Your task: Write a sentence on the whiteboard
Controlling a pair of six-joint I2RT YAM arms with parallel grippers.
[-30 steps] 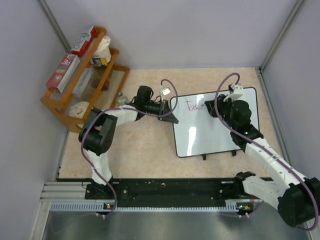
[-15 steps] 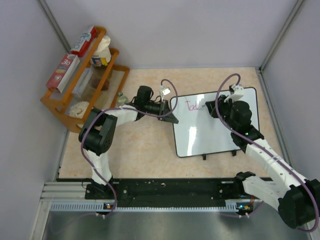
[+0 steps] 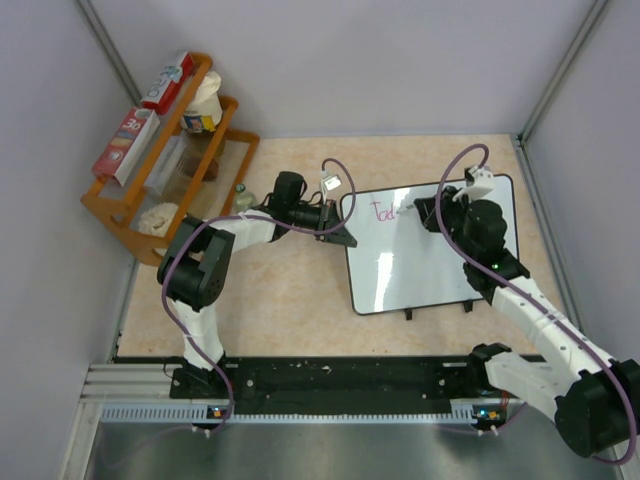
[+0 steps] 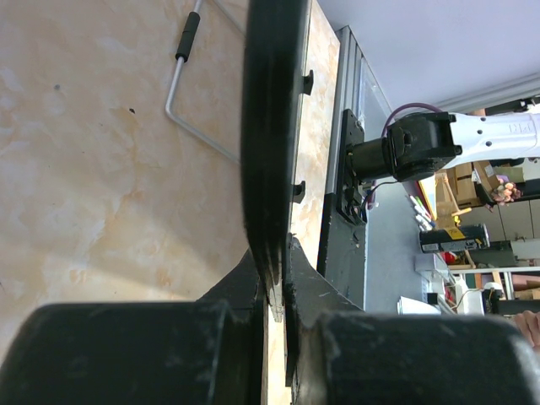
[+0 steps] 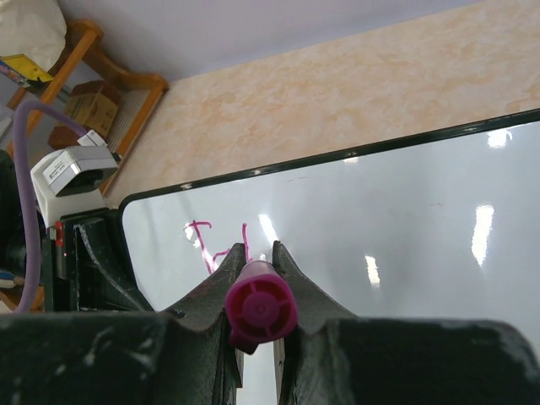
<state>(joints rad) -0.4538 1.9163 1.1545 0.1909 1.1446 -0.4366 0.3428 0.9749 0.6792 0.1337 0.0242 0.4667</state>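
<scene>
We are early in the writing step. The whiteboard (image 3: pixel 425 265) lies on the table (image 3: pixel 280 290) at centre right of the top view, and the sentence (image 3: pixel 383 211) is only a few pink letters in the board's upper left corner. Our left gripper (image 3: pixel 344 236) is clamped on the board's left edge, and our right gripper (image 5: pixel 253 253) is clenched around a pink marker (image 5: pixel 260 308) whose tip is hidden. Next, we judge, the marker must travel rightward with light, even contact while the left grip steadies the board.
</scene>
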